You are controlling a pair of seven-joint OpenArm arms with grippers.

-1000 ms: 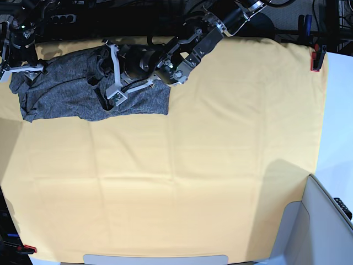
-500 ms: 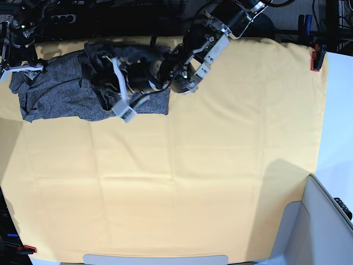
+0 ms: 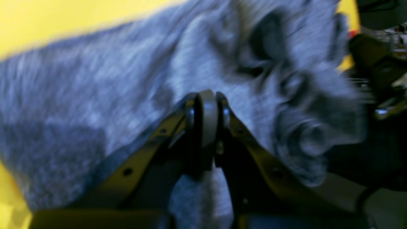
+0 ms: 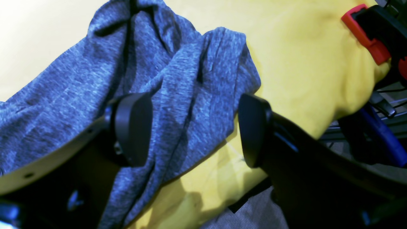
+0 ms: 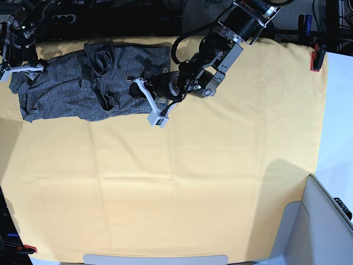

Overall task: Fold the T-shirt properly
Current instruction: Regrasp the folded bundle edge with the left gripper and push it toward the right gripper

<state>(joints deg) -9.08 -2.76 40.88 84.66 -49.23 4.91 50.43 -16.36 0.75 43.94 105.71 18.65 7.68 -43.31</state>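
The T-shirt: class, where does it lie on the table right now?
In the base view the T-shirt lies bunched at the far left of the yellow cloth, between the open right gripper at its left end and the shut left gripper.

T-shirt (image 5: 88,83) on table cloth (image 5: 193,182), far-left corner

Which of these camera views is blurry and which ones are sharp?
Left wrist view: motion-blurred, the heather-grey knit T-shirt smeared, the left gripper soft. Right wrist view: sharp on the shirt's weave, the right gripper soft. Base view: evenly lit, a soft shadow on the yellow table cloth.
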